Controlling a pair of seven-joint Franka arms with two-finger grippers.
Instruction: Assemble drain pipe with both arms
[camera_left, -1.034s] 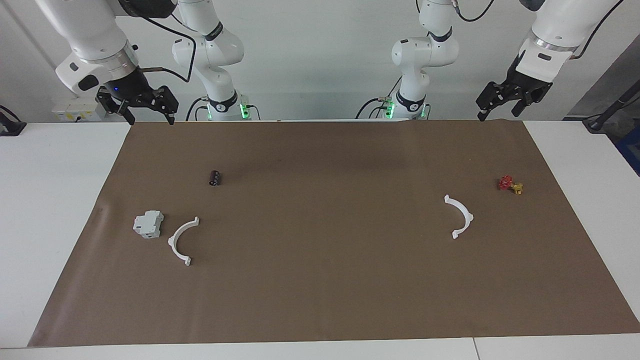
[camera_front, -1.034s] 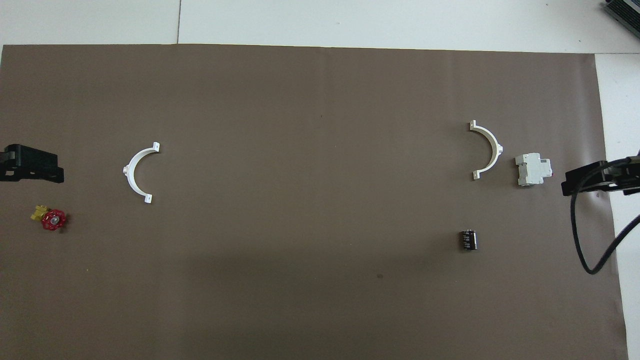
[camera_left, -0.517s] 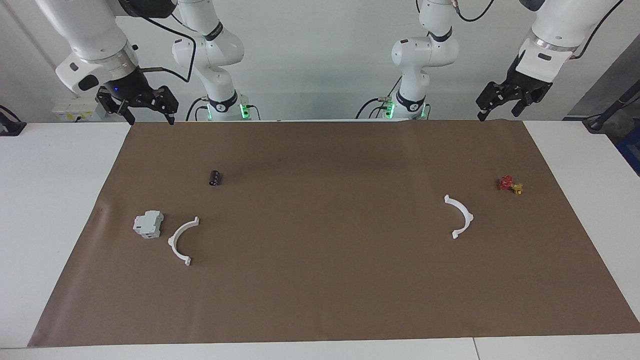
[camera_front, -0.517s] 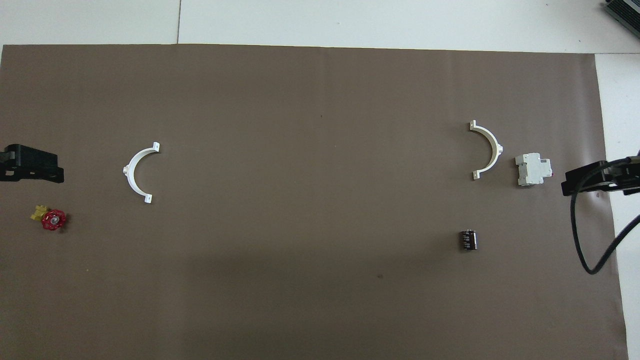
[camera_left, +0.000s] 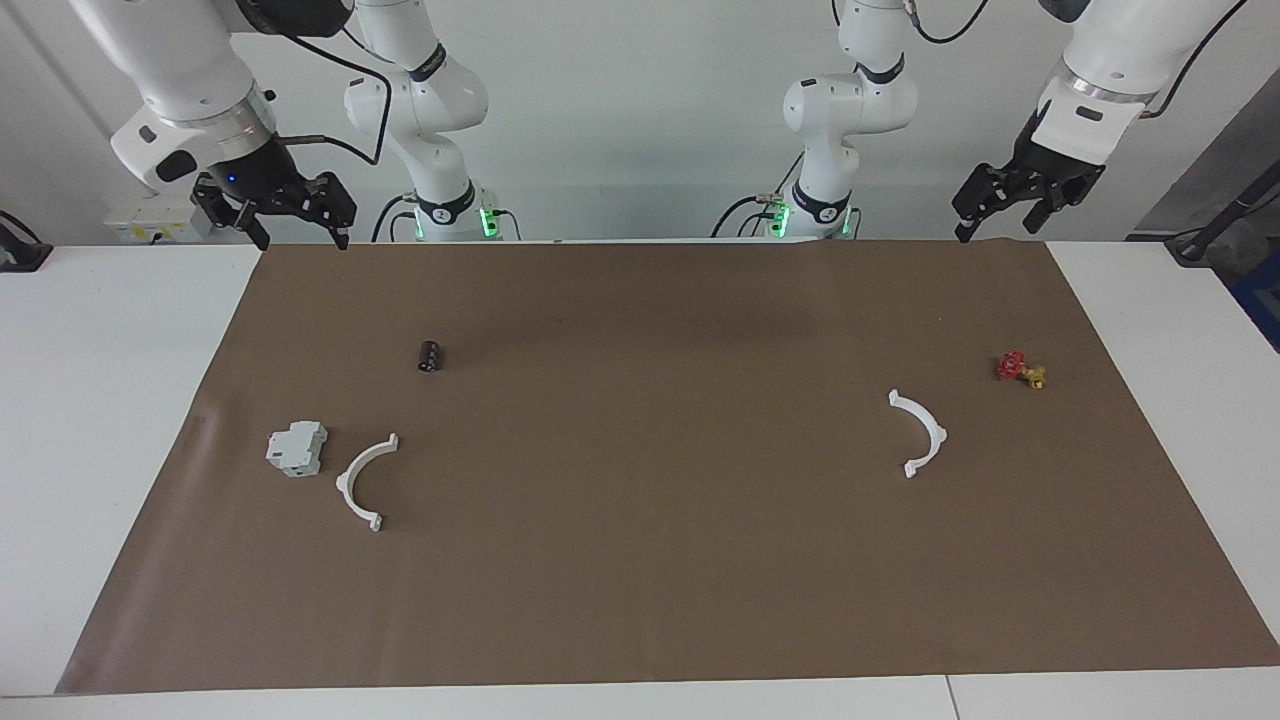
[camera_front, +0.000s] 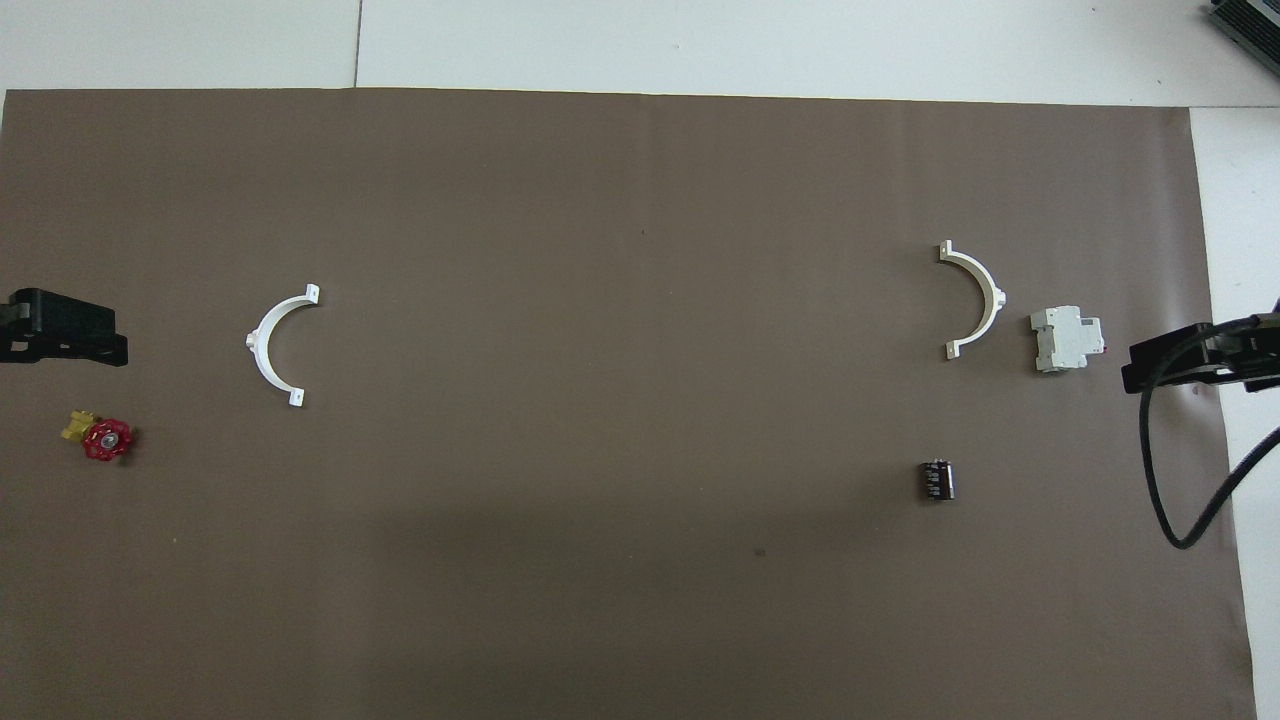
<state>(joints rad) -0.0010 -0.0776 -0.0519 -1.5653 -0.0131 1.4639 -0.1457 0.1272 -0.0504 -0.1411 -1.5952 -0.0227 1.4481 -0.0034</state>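
Overhead view and facing view alike show nothing moved since 1 second ago. 2 white half-rings lie flat and well apart on the brown mat (camera_left: 640, 600) — one (camera_left: 363, 481) beside the grey block (camera_left: 297, 449), one (camera_left: 921, 433) near the red valve (camera_left: 1019, 368). 1 dark cylinder (camera_left: 430, 355). Left tool (camera_left: 1005, 215) and right tool (camera_left: 292, 228) hang raised over the mat's left and right sides, fingers apart, holding nothing.
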